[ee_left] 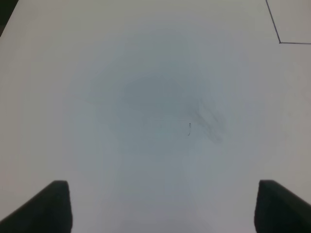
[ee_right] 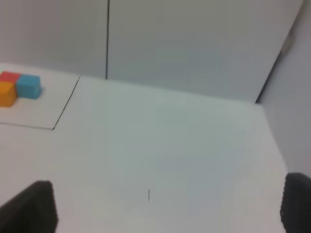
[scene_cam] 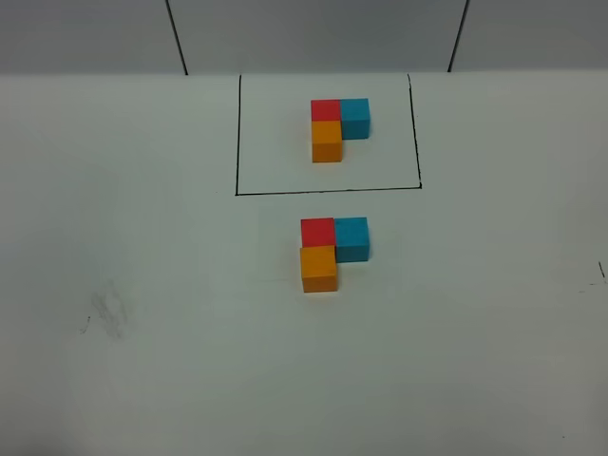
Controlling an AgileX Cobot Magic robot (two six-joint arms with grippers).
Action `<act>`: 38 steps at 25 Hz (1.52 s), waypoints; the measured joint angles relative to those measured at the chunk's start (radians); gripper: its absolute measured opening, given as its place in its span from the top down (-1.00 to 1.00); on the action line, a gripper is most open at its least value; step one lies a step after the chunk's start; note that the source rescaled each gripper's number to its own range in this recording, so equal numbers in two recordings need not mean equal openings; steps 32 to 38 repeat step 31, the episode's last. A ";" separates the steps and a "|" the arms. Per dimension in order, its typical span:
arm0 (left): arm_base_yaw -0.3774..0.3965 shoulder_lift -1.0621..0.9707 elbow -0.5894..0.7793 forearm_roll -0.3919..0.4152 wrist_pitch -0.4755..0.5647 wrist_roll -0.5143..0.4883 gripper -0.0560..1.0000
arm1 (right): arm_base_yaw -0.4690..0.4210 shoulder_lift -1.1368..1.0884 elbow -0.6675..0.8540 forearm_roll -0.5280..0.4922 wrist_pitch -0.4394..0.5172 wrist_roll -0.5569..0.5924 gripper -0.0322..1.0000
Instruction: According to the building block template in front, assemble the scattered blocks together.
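Near the middle of the white table (scene_cam: 142, 380), just outside the drawn frame, the scattered blocks (scene_cam: 332, 249) sit joined in an L: red block (scene_cam: 317, 231) and blue block (scene_cam: 351, 237) side by side, orange block (scene_cam: 319, 268) against the red one on its near side. Beyond them, the building block template (scene_cam: 339, 128) lies inside its black rectangle (scene_cam: 328, 191) in the same arrangement. Left gripper (ee_left: 163, 206) and right gripper (ee_right: 170, 206) hang over bare tabletop, jaws spread wide, holding nothing. A faint smudge (ee_left: 209, 124) marks the surface.

A white table (scene_cam: 142, 380) meets a pale grey wall (scene_cam: 313, 33) crossed by thin dark vertical seams (scene_cam: 177, 38).
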 joint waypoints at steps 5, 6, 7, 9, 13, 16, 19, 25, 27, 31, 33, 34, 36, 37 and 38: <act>0.000 0.000 0.000 0.000 0.000 0.000 -0.46 | 0.000 -0.002 0.092 0.050 -0.003 0.018 -0.75; 0.000 0.000 0.000 0.000 0.000 0.000 -0.46 | 0.000 -0.002 0.106 0.066 -0.003 0.019 -0.75; 0.000 0.000 0.000 0.000 0.000 0.000 -0.46 | 0.000 -0.002 0.123 0.075 -0.003 0.020 -0.75; 0.000 0.000 0.000 0.000 0.000 0.000 -0.46 | 0.000 -0.002 0.151 0.082 -0.003 0.026 -0.75; 0.000 0.000 0.000 0.000 0.000 0.000 -0.46 | 0.000 -0.002 0.176 0.089 0.014 0.026 -0.73; 0.000 0.000 0.000 0.000 0.000 0.000 -0.47 | 0.000 -0.002 0.178 0.104 0.015 0.015 -0.65; 0.000 0.000 0.000 0.000 0.000 0.000 -0.47 | 0.000 -0.002 0.178 0.110 0.015 0.015 -0.54; 0.000 0.000 0.000 0.000 0.000 0.000 -0.47 | -0.034 -0.002 0.178 0.115 0.015 0.015 -0.27; 0.000 0.000 0.000 0.000 0.000 0.000 -0.47 | -0.074 -0.002 0.178 0.116 0.015 0.015 -0.17; 0.000 0.000 0.000 0.000 0.000 -0.001 -0.47 | -0.137 -0.002 0.178 0.117 0.015 0.015 0.00; 0.000 0.000 0.000 0.000 0.000 -0.001 -0.47 | -0.137 -0.002 0.178 0.117 0.015 0.015 0.00; 0.000 0.000 0.000 0.000 0.000 -0.001 -0.47 | -0.137 -0.002 0.178 0.117 0.015 0.015 0.00; 0.000 0.000 0.000 0.000 0.000 -0.001 -0.47 | -0.137 -0.002 0.178 0.117 0.015 0.015 0.00; 0.000 0.000 0.000 0.000 0.000 -0.001 -0.47 | -0.137 -0.002 0.178 0.117 0.015 0.015 0.00; 0.000 0.000 0.000 0.000 0.000 -0.001 -0.47 | -0.137 -0.002 0.178 0.117 0.015 0.015 0.00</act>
